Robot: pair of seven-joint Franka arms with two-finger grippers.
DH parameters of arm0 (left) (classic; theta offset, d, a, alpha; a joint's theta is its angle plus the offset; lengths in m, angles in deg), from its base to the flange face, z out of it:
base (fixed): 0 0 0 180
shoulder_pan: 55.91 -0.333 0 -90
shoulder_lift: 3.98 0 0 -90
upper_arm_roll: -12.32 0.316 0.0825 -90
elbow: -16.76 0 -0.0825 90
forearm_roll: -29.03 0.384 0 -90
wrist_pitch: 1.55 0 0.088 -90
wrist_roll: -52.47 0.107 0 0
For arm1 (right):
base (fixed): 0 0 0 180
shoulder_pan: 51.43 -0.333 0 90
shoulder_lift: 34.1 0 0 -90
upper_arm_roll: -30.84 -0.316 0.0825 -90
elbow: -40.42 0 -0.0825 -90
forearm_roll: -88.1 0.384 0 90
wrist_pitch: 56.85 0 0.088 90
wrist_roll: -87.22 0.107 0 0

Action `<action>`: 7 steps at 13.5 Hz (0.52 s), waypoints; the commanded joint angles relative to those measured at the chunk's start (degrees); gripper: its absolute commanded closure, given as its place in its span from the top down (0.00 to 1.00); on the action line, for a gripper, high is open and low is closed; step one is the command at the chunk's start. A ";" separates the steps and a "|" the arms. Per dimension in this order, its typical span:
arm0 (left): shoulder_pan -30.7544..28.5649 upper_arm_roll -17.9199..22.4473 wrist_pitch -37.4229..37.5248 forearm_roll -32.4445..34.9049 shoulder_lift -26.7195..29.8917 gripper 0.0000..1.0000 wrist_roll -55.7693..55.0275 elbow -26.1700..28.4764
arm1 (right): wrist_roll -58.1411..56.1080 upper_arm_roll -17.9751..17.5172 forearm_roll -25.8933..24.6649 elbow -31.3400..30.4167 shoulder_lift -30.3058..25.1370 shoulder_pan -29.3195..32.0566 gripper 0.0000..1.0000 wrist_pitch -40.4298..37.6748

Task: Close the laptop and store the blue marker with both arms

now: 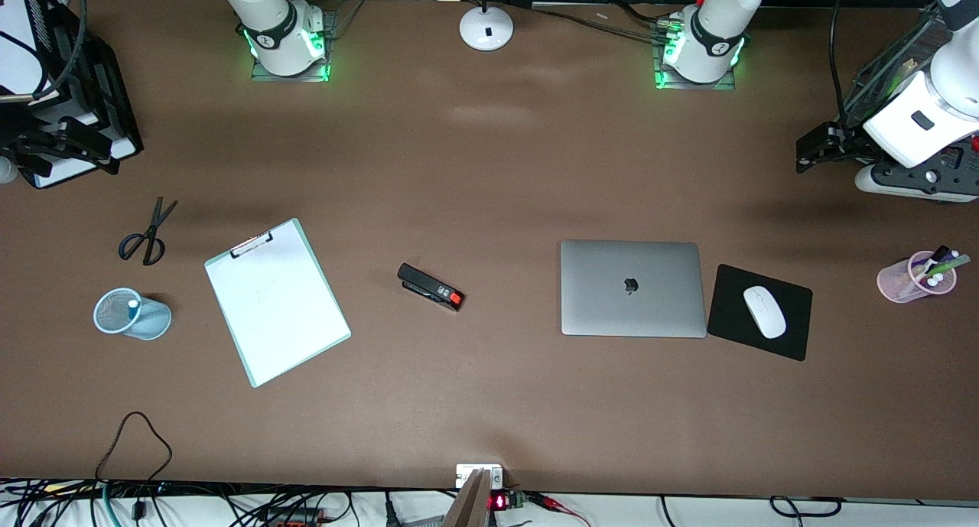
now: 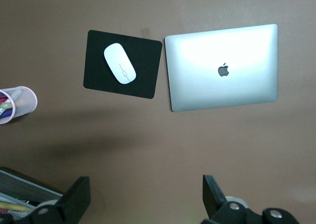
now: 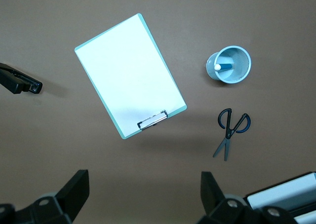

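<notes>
Since nearly everything on the surface (image 1: 489, 405) sits in one band across its middle, the clipboard (image 1: 277, 301) reaches nearest the front camera, with the laptop (image 1: 632, 287) just above that line toward the left arm's end, its lid already flat and shut, logo up, and the black mouse pad (image 1: 759, 311) with its white mouse (image 1: 764, 311) just beside it. Toward the right arm's end, the blue marker (image 3: 223, 66) already stands in the light-blue mesh cup (image 1: 131, 313), white end showing at the rim. Judged from its look, the laptop is stiff, weighty and smooth-skinned, best pressed on the lid's free edge, not pinched; the marker is light, rigid and slippery, best taken across its barrel. Farther up, the right gripper (image 3: 143, 197) hangs over bare surface above the scissors (image 1: 145, 235), jaws wide apart and holding nothing; the left gripper (image 2: 146, 197) hangs likewise at its own end, jaws spread and empty.
</notes>
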 commanded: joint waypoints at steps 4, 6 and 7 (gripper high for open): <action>-0.07 -0.03 1.97 -0.40 -0.44 1.00 0.07 -1.70 | 2.84 -0.26 -0.15 -0.23 -0.37 0.26 1.00 -0.35; -0.07 -0.03 1.97 -0.48 -0.44 1.00 0.07 -1.70 | 2.84 -0.26 -0.15 -0.23 -0.37 0.26 1.00 -0.35; -0.07 -0.03 2.06 -0.48 -0.44 1.00 0.07 -1.70 | 2.84 -0.26 -0.15 -0.23 -0.37 0.26 1.00 -0.35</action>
